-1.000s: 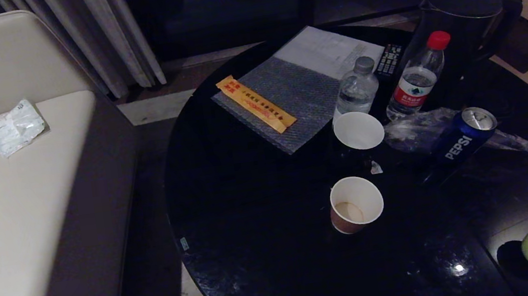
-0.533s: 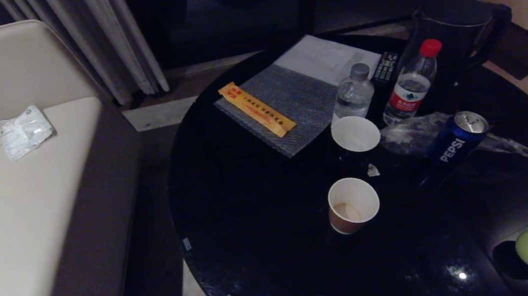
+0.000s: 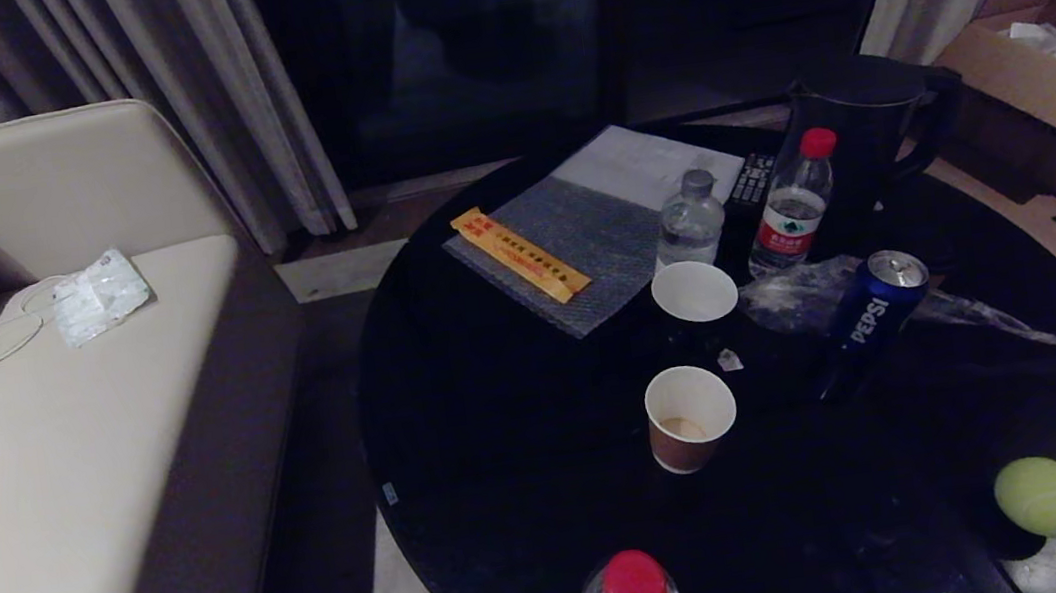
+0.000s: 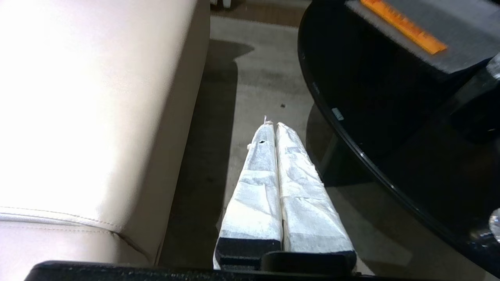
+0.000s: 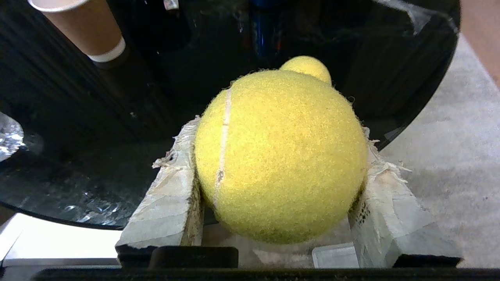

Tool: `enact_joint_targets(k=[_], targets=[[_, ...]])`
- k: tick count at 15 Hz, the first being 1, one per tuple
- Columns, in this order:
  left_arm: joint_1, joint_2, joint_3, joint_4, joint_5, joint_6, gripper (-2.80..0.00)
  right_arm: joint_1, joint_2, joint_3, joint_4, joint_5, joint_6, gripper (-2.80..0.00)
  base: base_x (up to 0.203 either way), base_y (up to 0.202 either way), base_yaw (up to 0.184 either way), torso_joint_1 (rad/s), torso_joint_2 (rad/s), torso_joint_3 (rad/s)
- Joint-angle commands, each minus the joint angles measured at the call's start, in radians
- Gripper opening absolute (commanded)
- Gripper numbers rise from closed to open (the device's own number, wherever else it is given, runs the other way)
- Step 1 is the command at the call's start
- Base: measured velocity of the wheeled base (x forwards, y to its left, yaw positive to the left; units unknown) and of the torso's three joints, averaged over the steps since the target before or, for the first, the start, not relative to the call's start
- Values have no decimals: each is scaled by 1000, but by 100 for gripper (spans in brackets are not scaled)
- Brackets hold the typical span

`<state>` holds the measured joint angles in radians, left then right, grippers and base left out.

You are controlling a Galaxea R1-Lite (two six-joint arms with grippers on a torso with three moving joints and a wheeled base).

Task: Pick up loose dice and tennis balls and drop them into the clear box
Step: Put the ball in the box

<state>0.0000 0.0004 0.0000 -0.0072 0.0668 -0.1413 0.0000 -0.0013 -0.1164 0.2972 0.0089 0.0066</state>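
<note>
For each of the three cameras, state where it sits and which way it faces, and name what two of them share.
Head view: high, looking down at the black round table; no arm shows.
Left wrist view: behind the shut left gripper, facing floor between sofa and table.
Right wrist view: behind the right gripper clamping a tennis ball, facing the table edge.
Shared: the second tennis ball on the table, head and right wrist views.
</note>
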Motion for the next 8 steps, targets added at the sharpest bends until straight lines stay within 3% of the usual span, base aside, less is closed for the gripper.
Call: enact_joint_targets(k=[1,8], targets=[[0,1,2,0,1,-1,-280,0,2,0,2,0,1,-280,0,0,0,6,3,203],[0,1,2,0,1,-1,-280,0,2,0,2,0,1,-280,0,0,0,4,2,201]])
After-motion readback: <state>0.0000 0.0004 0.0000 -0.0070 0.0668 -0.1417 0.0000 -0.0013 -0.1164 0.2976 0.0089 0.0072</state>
